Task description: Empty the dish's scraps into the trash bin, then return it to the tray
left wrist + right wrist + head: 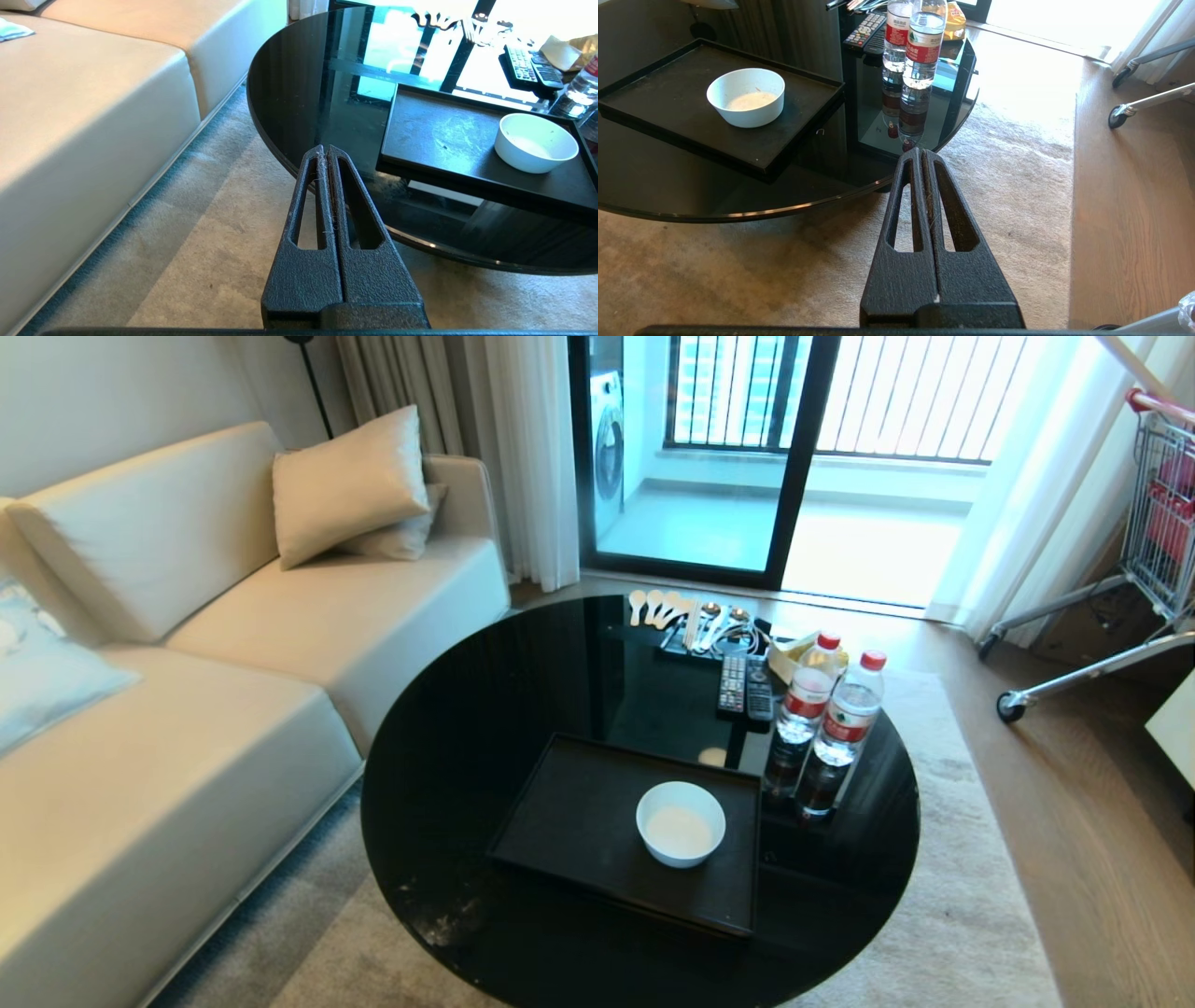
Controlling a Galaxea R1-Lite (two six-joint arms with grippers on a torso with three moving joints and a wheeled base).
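Head view shows the bowl [681, 823] upright on the tray [569, 821], toward the tray's 3 o'clock side and clear of its rim. The tray sits on the table [467, 747] at about 6 o'clock of the round top. 2 bottles [831, 728] stand side by side just off the tray's 2 o'clock corner, with 2 remotes [745, 687] beyond them toward 12 o'clock and a row of spoons [658, 607] at the far edge. A sofa [187, 709] lies at the table's 9 o'clock. Only a pale residue shows inside the bowl. Neither arm appears here. Each wrist view shows its gripper with fingers pressed together, holding nothing: the left gripper [325, 149] hangs over the carpet [210, 242] beside the table edge, and the right gripper [922, 153] does likewise.
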